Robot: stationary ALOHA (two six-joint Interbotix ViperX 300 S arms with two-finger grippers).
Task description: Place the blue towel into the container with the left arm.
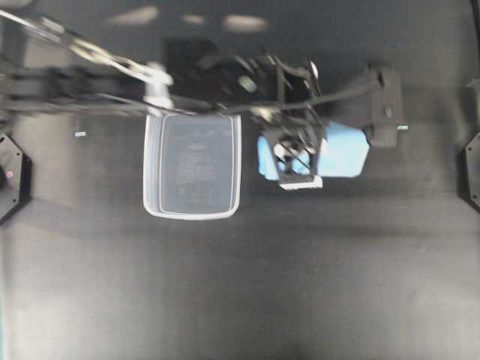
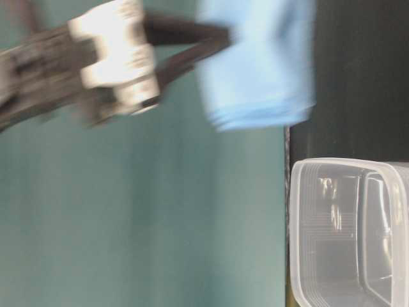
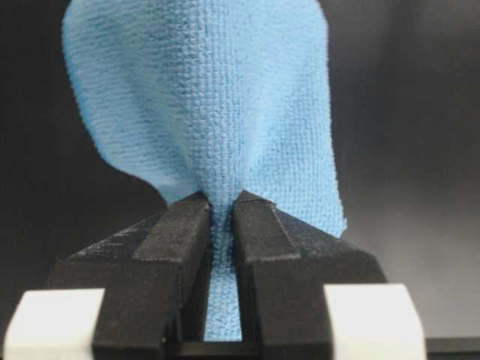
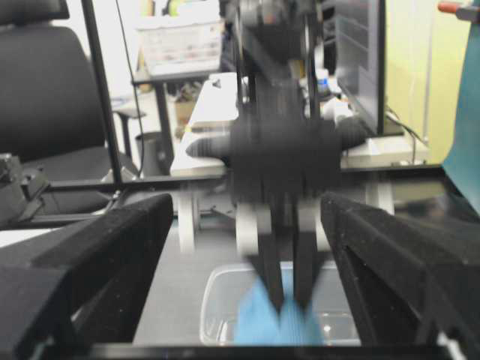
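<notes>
My left gripper (image 3: 221, 206) is shut on the blue towel (image 3: 202, 97), pinching a fold between its black fingers. In the overhead view the left gripper (image 1: 298, 156) reaches across the middle and holds the blue towel (image 1: 346, 150) to the right of the container (image 1: 150, 169). The container is a clear, empty tub on the dark table. The table-level view shows the towel (image 2: 259, 64) hanging from the gripper, apart from the container (image 2: 300, 224). My right gripper (image 4: 247, 202) is open and empty. It faces the left gripper (image 4: 289, 300), the towel (image 4: 259, 322) and the container (image 4: 217, 300).
The left arm's black body (image 1: 384, 105) sits just behind the towel at the right. Black mounts stand at the left (image 1: 11, 176) and right (image 1: 472, 169) table edges. A chair (image 4: 45, 90) and desks lie beyond the table.
</notes>
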